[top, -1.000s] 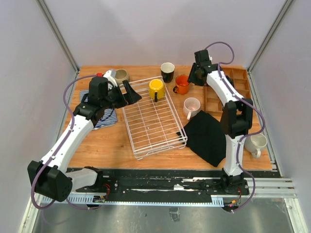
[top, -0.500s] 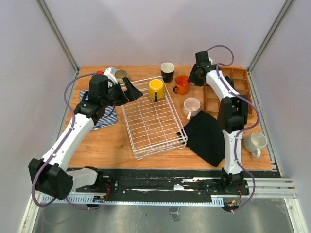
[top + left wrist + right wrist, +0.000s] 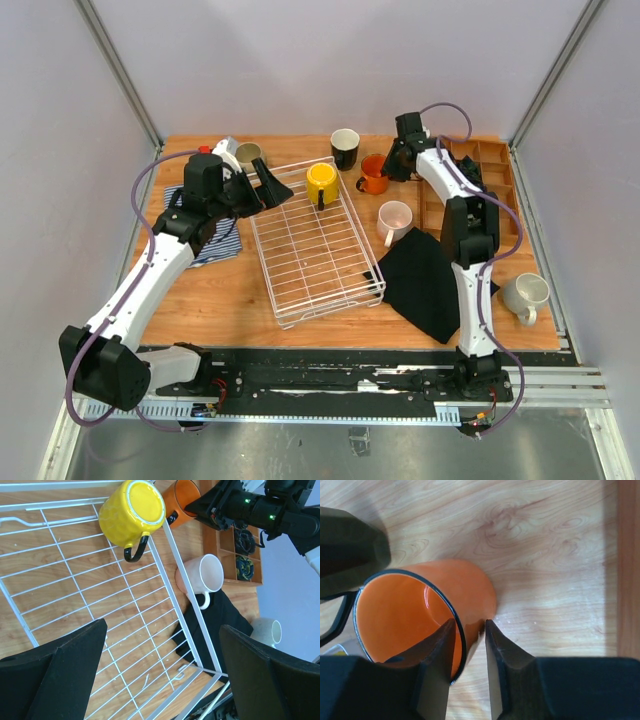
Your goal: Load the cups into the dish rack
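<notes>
The white wire dish rack (image 3: 315,245) lies mid-table; it also shows in the left wrist view (image 3: 187,635). A yellow mug (image 3: 321,183) (image 3: 132,512) sits upside down at the rack's far end. My right gripper (image 3: 393,165) (image 3: 469,625) is closing on the orange mug (image 3: 375,175) (image 3: 405,615), one finger inside its rim and one outside; the mug stands on the table. My left gripper (image 3: 272,187) (image 3: 162,625) is open and empty above the rack's far left corner. The black mug (image 3: 345,148), pink mug (image 3: 394,218) (image 3: 207,575), beige mug (image 3: 248,155) and whitish-grey mug (image 3: 527,294) stand on the table.
A brown wooden compartment tray (image 3: 490,175) stands at the back right. A black cloth (image 3: 425,280) lies right of the rack. A striped cloth (image 3: 215,245) lies left of it, under my left arm.
My right gripper has moved left and down onto the orange mug's rim. My left gripper has shifted slightly toward the rack's far corner. The mugs have not moved.
</notes>
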Motion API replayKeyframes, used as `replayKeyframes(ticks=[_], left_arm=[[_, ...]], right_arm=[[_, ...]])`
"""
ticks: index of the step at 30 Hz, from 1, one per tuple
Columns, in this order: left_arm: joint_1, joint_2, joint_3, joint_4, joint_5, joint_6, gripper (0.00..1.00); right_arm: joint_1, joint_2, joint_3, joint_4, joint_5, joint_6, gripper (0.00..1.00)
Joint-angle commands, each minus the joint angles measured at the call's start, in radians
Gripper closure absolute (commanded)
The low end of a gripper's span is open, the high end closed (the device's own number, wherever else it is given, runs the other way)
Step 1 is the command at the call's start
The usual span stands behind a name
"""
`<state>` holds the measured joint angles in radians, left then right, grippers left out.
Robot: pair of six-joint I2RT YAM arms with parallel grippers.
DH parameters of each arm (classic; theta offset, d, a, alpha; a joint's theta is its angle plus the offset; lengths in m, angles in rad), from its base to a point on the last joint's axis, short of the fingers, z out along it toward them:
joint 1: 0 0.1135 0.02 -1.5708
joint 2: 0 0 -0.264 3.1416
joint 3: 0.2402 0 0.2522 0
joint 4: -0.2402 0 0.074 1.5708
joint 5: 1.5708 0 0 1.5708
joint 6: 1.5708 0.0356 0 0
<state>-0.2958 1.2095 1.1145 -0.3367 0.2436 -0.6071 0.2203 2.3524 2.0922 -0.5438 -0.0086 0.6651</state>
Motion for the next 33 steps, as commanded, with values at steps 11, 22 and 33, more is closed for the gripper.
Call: replayKeyframes(ticks=[11,22,33], left_arm=[[0.007,0.009,-0.024,0.141,0.169,-0.055,0.01],[0.007,0.011,-0.206,0.665,0.470,-0.378,0.04],[-0.018,0.099,-0.206,0.920,0.529,-0.602,0.04]], right_arm=[[-0.011,-0.046,-0.057,0.059,-0.083,0.012,0.99],[-0.072,-0.459,-0.460,0.432,-0.353,0.123,0.99],[0.046,-0.702,-0.721,0.973,-0.569,0.295,0.99]])
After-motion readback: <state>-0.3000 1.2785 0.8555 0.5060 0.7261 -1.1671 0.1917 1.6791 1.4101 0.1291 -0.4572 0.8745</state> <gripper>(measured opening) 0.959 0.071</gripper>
